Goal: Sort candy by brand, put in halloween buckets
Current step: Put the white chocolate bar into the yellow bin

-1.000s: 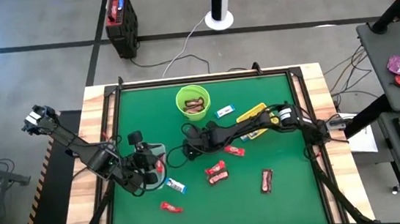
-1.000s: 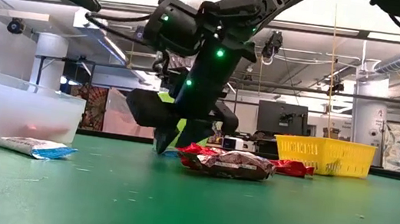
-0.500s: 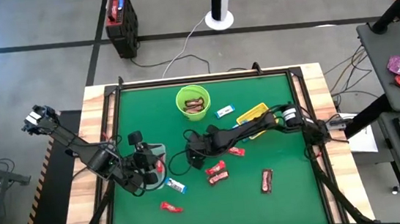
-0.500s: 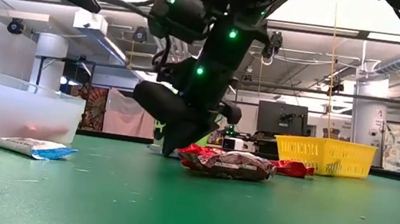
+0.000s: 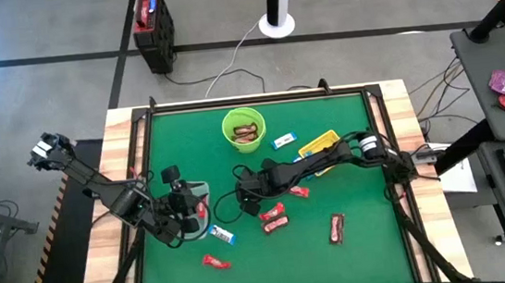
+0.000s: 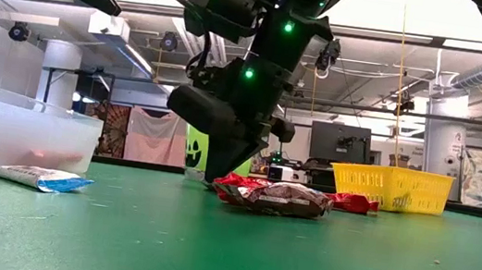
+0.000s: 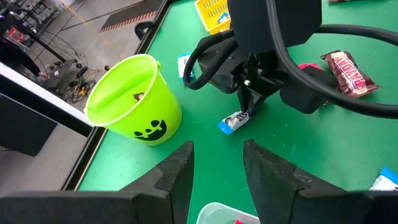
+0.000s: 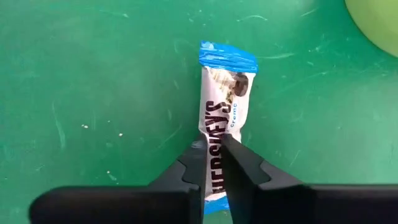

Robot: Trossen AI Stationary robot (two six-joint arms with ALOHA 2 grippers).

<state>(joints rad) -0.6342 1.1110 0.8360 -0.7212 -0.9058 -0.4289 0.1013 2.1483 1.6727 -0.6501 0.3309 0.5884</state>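
Where our right arm blocks the overhead view: bar hidden.
Blue-and-white bar (image 8: 222, 118): mid-mat, near lime-green bucket (image 7: 127, 102); long axis runs away from right gripper (image 8: 211, 163), which is closing over its near end.
Left gripper (image 7: 217, 163): fingers apart, over clear tub (image 6: 12, 138).

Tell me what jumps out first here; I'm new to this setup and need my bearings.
The right gripper stands near the middle of the green table, closing over a blue-and-white wrapped candy bar that lies on the felt. Just behind it sits the round lime-green bucket with brown bars inside. The left gripper waits over the clear rectangular plastic tub at the table's left side.
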